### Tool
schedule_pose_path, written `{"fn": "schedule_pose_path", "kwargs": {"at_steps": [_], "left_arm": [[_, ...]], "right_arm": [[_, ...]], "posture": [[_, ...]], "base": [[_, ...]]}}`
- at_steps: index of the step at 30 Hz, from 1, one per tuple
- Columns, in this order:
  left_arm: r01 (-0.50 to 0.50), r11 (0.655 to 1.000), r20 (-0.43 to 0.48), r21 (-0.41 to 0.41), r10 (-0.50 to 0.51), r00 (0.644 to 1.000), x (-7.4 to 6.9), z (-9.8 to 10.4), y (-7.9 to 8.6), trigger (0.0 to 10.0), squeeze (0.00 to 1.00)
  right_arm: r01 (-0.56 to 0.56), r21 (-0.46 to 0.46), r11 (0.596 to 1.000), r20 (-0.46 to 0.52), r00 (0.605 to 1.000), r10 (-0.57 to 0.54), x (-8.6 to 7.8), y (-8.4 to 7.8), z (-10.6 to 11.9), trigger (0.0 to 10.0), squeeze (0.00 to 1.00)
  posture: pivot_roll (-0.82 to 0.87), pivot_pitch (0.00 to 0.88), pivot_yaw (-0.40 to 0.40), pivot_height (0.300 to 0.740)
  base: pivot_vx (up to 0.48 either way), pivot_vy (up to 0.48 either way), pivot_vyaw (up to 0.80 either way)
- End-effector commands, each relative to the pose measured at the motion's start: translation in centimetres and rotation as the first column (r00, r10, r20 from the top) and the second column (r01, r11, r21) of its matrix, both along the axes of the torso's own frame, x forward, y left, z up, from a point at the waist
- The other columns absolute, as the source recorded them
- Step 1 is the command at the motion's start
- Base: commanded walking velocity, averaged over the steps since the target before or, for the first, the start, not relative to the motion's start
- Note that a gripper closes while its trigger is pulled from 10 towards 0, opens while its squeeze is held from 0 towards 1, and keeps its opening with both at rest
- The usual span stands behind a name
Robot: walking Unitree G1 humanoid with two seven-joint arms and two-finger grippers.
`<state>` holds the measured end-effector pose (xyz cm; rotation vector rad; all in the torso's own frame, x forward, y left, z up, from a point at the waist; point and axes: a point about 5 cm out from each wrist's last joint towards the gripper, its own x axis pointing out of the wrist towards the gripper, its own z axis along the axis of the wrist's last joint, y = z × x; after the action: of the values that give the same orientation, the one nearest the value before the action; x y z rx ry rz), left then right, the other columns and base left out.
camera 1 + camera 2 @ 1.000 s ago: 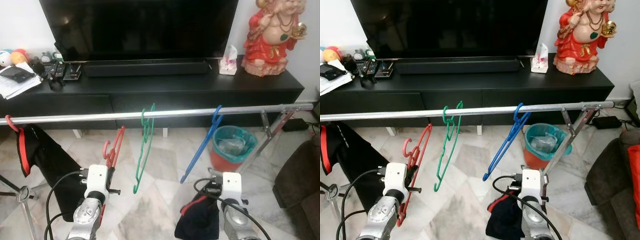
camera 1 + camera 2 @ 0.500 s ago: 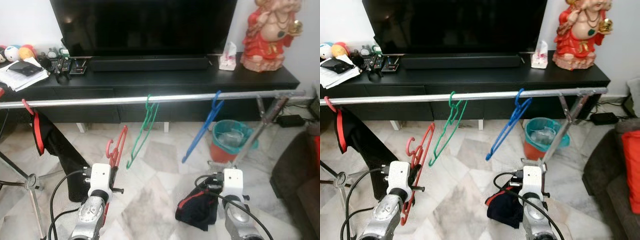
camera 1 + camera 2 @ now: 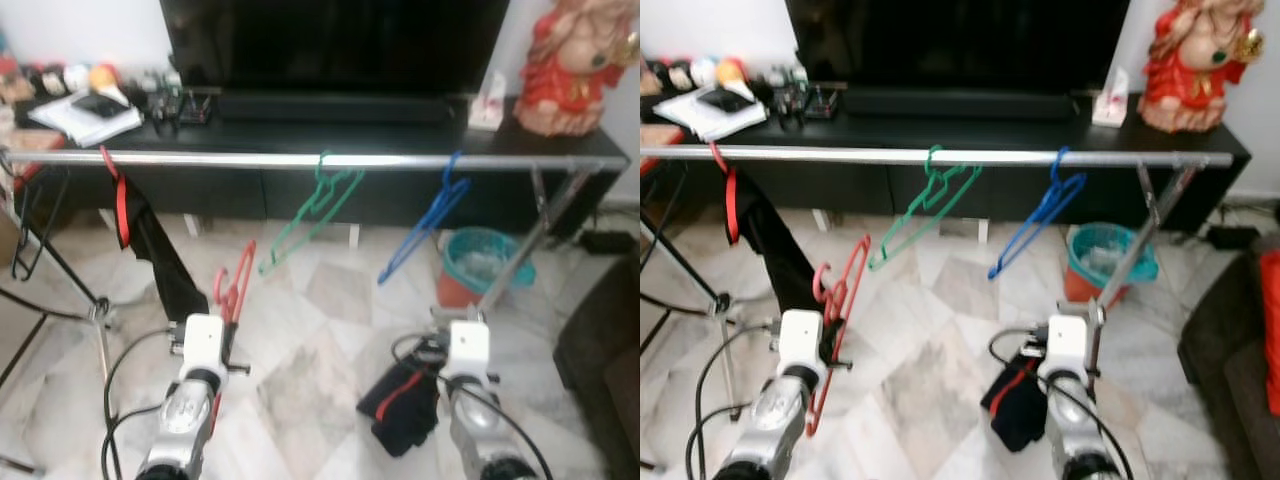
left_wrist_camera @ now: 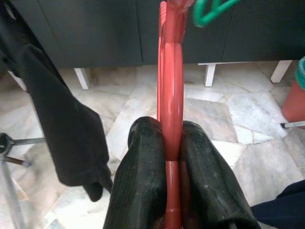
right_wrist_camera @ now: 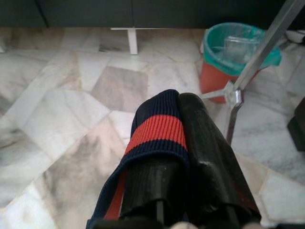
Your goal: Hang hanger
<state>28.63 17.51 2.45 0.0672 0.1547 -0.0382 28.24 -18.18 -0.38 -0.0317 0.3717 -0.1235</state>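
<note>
A long metal rail (image 3: 300,160) spans the room before a black TV cabinet (image 3: 420,195), carrying a green hanger (image 3: 315,205) and a blue hanger (image 3: 425,220). Below the rail, the left gripper (image 4: 167,143) clamps the red hanger (image 4: 170,95), its long axis running upward, one shoulder end toward the rail. The right gripper (image 5: 183,119) pinches a dark garment (image 5: 159,131) with a red stripe.
</note>
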Motion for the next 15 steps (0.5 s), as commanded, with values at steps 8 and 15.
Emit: {"fn": "schedule_pose_path", "kwargs": {"at_steps": [8,15], "left_arm": [[-0.008,1.000,-0.005,-0.007,0.008,1.000,0.17,0.13,0.25,10.0,0.00],[-0.010,1.000,-0.003,-0.006,0.010,1.000,0.28,0.26,0.33,10.0,0.00]], "right_arm": [[0.024,0.002,1.000,0.031,0.999,-0.024,0.67,-0.58,0.79,10.0,0.00],[0.022,0.001,1.000,0.040,0.999,-0.022,1.02,-0.60,1.12,10.0,0.00]], "posture": [[0.01,0.000,0.029,0.740],[0.01,0.000,0.029,0.740]], "base": [[-0.308,0.000,0.00],[-0.309,0.000,0.00]]}}
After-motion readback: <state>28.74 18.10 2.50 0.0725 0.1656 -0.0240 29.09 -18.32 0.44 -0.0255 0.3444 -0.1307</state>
